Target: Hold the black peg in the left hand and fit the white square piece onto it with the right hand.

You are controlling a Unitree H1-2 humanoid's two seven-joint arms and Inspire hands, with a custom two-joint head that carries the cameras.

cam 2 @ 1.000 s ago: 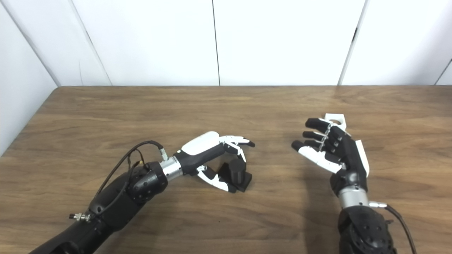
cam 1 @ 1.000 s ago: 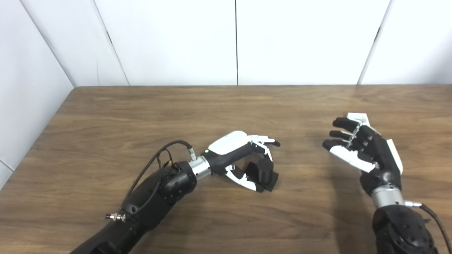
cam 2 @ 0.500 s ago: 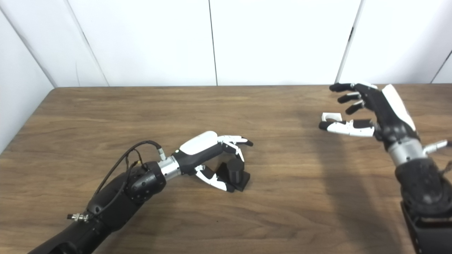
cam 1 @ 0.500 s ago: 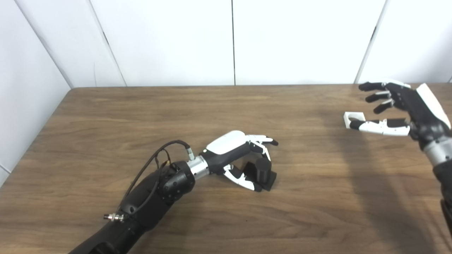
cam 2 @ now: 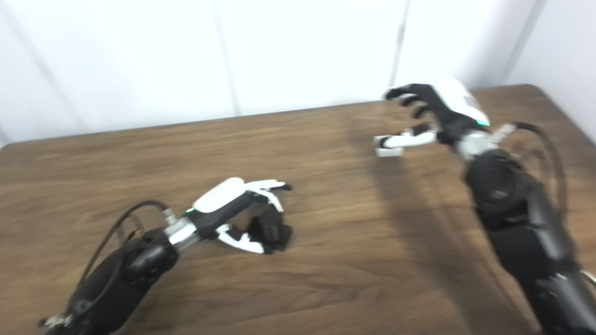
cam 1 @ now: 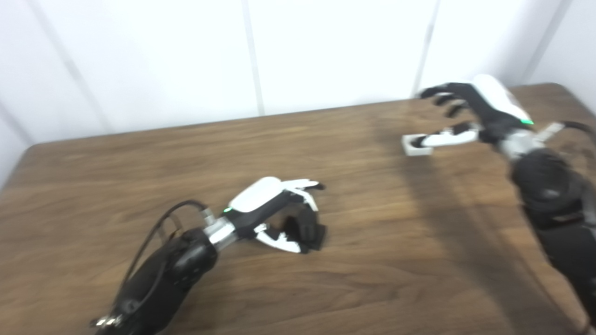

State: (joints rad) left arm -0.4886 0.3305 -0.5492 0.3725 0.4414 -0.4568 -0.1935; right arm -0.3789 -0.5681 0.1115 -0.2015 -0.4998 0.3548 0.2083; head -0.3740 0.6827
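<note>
Left eye view: blurred, no legible writing

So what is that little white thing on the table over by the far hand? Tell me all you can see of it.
The white square piece is small, flat and blocky, probably plastic, lying flat on the wooden table near its far right side. The picture is blurred, so finer detail is hard to make out. The right hand hovers over it with fingers spread; the thumb reaches its right edge, though contact cannot be told. It is far from the black peg.
</note>
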